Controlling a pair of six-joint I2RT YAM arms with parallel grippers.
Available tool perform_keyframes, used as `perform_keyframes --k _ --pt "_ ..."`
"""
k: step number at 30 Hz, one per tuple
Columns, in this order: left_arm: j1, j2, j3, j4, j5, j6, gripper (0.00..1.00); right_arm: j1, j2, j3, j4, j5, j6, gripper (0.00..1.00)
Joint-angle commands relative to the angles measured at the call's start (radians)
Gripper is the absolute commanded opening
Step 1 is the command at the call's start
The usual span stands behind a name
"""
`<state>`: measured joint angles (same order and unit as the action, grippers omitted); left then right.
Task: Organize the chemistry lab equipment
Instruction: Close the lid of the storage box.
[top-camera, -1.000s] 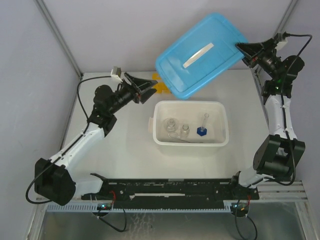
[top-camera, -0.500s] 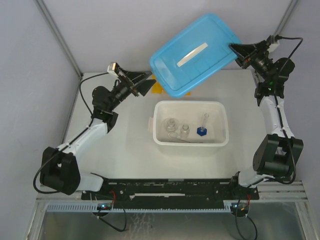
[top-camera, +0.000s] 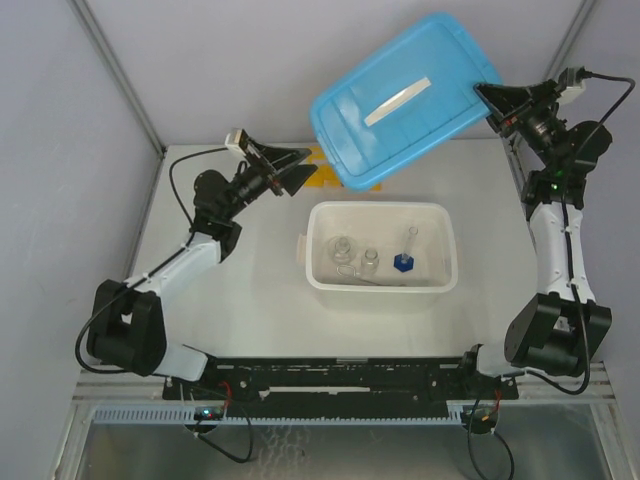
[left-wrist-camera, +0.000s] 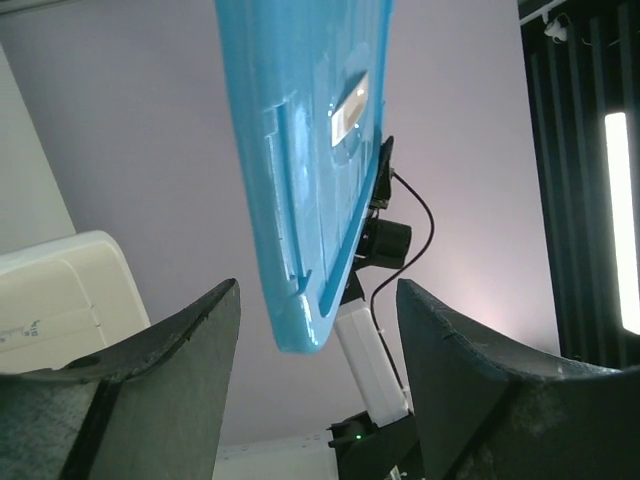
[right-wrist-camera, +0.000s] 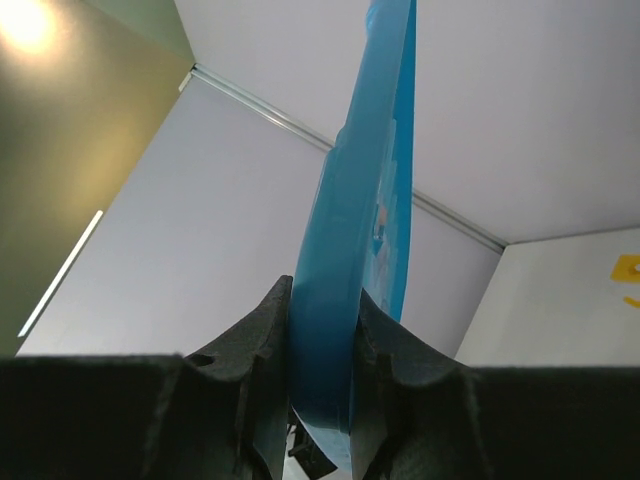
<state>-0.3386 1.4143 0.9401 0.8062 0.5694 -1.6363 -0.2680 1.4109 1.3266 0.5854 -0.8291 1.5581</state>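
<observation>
Blue lid (top-camera: 405, 100) now swung rightward, clamped edgewise by right gripper (top-camera: 487, 96); left gripper (top-camera: 297, 168) gapes empty beside it.

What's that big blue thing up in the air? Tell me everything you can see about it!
It is a blue lid, a rectangle of shiny, smooth plastic with rounded corners, a raised rim and a pale strip across its middle. It hangs tilted in the air behind the white tub, not resting on anything. The right gripper pinches its edge between its jaws. The left gripper sits at the opposite corner with jaws open on either side of it, not touching.
</observation>
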Motion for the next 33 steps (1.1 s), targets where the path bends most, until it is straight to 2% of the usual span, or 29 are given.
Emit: perform_keyframes --k 1,10,21,23,28,32,33 --pt "0.005 0.041 0.032 0.022 0.033 0.033 0.68 0.004 -0.039 0.016 0.003 0.013 -0.021 0.00" --pt "0.005 0.120 0.118 0.035 0.033 0.023 0.67 0.040 -0.061 0.017 -0.028 0.011 -0.038 0.00" --pt "-0.032 0.195 0.159 0.213 0.004 -0.091 0.65 0.067 -0.089 -0.027 -0.047 0.019 -0.059 0.00" --pt "-0.043 0.210 0.167 0.251 0.002 -0.113 0.57 0.079 -0.087 -0.029 -0.049 0.018 -0.064 0.00" --pt "-0.048 0.242 0.174 0.355 0.011 -0.176 0.23 0.090 -0.091 -0.028 -0.087 0.021 -0.096 0.00" --pt "-0.042 0.260 0.162 0.426 0.024 -0.224 0.07 0.077 -0.101 -0.029 -0.142 0.026 -0.127 0.01" --pt "-0.037 0.264 0.160 0.446 0.027 -0.244 0.02 0.069 -0.107 -0.028 -0.166 0.027 -0.140 0.04"
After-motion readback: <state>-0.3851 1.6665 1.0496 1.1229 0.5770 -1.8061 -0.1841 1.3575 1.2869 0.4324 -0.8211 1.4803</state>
